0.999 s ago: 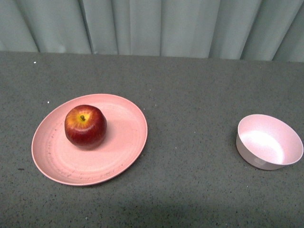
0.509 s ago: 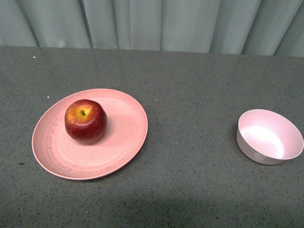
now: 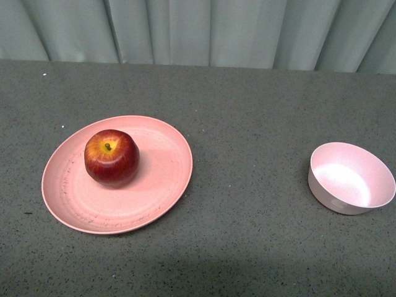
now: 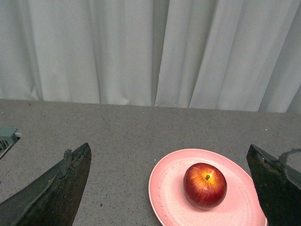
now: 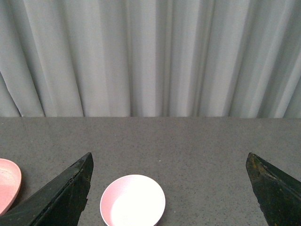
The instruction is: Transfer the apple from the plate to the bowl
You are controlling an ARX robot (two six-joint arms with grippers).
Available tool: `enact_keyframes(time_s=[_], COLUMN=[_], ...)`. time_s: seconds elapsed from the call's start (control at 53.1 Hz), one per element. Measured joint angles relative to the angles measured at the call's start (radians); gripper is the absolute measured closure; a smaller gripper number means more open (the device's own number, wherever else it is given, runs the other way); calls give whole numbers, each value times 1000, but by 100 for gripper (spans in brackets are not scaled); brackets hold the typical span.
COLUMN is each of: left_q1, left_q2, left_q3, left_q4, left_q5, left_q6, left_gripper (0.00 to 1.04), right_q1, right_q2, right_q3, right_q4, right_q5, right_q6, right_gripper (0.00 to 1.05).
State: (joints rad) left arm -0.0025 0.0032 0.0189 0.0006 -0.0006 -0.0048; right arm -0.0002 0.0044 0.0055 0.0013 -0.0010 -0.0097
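Observation:
The dark-red apple (image 3: 111, 158) with a yellow patch round its stem stands upright on the left half of the salmon-pink plate (image 3: 161, 185). The pale pink bowl (image 3: 350, 177) sits empty at the right side of the table. Neither arm shows in the front view. In the left wrist view my left gripper (image 4: 169, 155) is open, its fingers (image 4: 70, 179) wide apart, with the apple (image 4: 205, 185) and plate (image 4: 164, 188) ahead, apart from them. In the right wrist view my right gripper (image 5: 169, 160) is open, and the bowl (image 5: 132, 200) lies ahead near its finger (image 5: 75, 183).
A grey speckled table (image 3: 247, 124) bears everything, with a pale pleated curtain (image 3: 198, 31) along its far edge. A grey-green object's corner (image 4: 7, 139) shows at one edge of the left wrist view. The plate's rim (image 5: 7, 183) shows in the right wrist view.
The front view shifted slightly between one second and half a second ago, so everything sits a little higher in the picture. Since then nothing has moved.

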Motion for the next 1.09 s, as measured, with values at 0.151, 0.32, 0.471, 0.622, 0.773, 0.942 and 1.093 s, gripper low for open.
enact_keyframes(time_s=[0.151, 0.32, 0.471, 0.622, 0.773, 0.942, 1.093], left_q1=[0, 0, 0, 0, 0, 0, 0], left_q2=[0, 0, 0, 0, 0, 0, 0], left_q3=[0, 0, 0, 0, 0, 0, 0], left_q4=[0, 0, 0, 0, 0, 0, 0], left_q5=[0, 0, 0, 0, 0, 0, 0], left_q6=[0, 0, 0, 0, 0, 0, 0], left_gripper=[7, 7, 7, 7, 7, 7, 7], right_q1=[0, 0, 0, 3, 73, 54, 105], right_q2=[0, 0, 0, 2, 417, 1035, 1345], right_q3=[0, 0, 0, 0, 33, 193, 324], right_q4=[0, 0, 0, 1, 281, 553, 546], right_q5=[0, 0, 0, 15, 317, 90, 18], right_q6=[0, 0, 0, -2, -28, -27, -27], right_gripper=[9, 9, 9, 9, 9, 9, 9])
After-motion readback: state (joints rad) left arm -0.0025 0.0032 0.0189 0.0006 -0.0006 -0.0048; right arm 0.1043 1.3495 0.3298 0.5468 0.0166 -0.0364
